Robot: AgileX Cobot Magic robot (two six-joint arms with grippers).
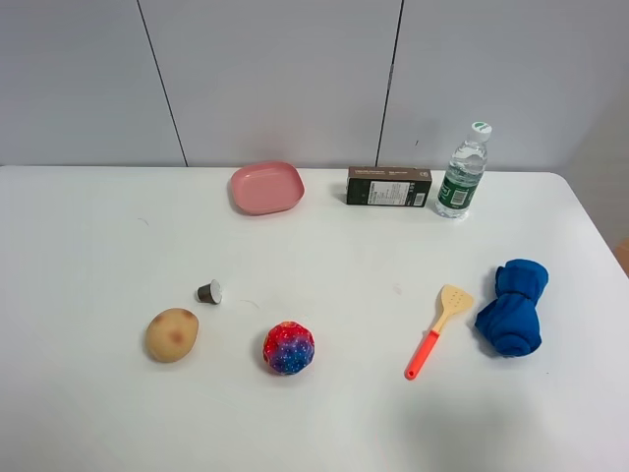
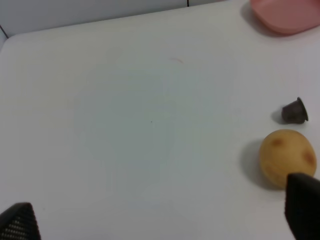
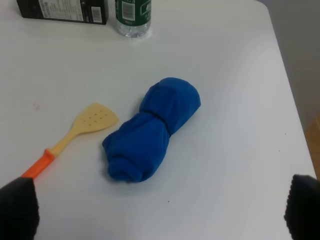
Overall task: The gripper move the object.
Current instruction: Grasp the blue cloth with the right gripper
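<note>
On the white table (image 1: 98,236) lie a tan potato (image 1: 173,334), a small dark capsule cup (image 1: 209,291), a red-blue speckled ball (image 1: 289,348), a yellow spatula with an orange handle (image 1: 438,329) and a rolled blue cloth (image 1: 512,307). Neither arm shows in the high view. My left gripper (image 2: 160,220) is open and empty, with the potato (image 2: 286,157) by one fingertip (image 2: 302,207) and the capsule (image 2: 295,111) beyond it. My right gripper (image 3: 160,210) is open and empty, back from the blue cloth (image 3: 152,128) and the spatula (image 3: 80,129).
At the back stand a pink bowl (image 1: 266,187), a dark carton (image 1: 389,186) and a water bottle (image 1: 463,172). The table's right edge runs close to the blue cloth. The bowl's rim (image 2: 285,15) shows in the left wrist view.
</note>
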